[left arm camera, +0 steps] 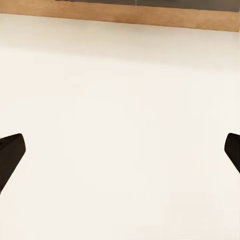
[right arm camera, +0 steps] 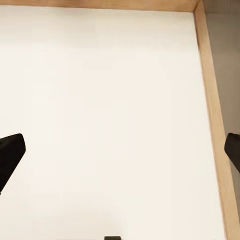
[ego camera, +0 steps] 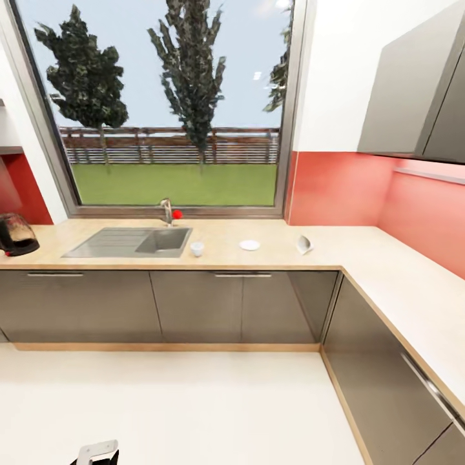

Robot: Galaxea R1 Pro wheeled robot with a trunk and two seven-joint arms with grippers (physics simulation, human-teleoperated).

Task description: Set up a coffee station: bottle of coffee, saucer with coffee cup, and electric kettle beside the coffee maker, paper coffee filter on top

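- The robot stands back on the pale floor (ego camera: 181, 400), facing the surface (ego camera: 271, 248). On it, the coffee cup (ego camera: 197, 248), the saucer (ego camera: 249, 245) and the paper coffee filter (ego camera: 304, 244) sit in a row right of the sink (ego camera: 132, 242), well apart; the electric kettle (ego camera: 16, 234) stands at the far left.
- The left end effector (left arm camera: 120, 152) and right end effector (right arm camera: 120, 152) both hang wide open over the floor, holding nothing.
- Risks, as I judge: the light filter may slide or crumple under a pinch; the cup sits near the front edge, so a careless reach could knock it off.
- The coffee maker's place is untold here, so items may end up wrongly grouped.
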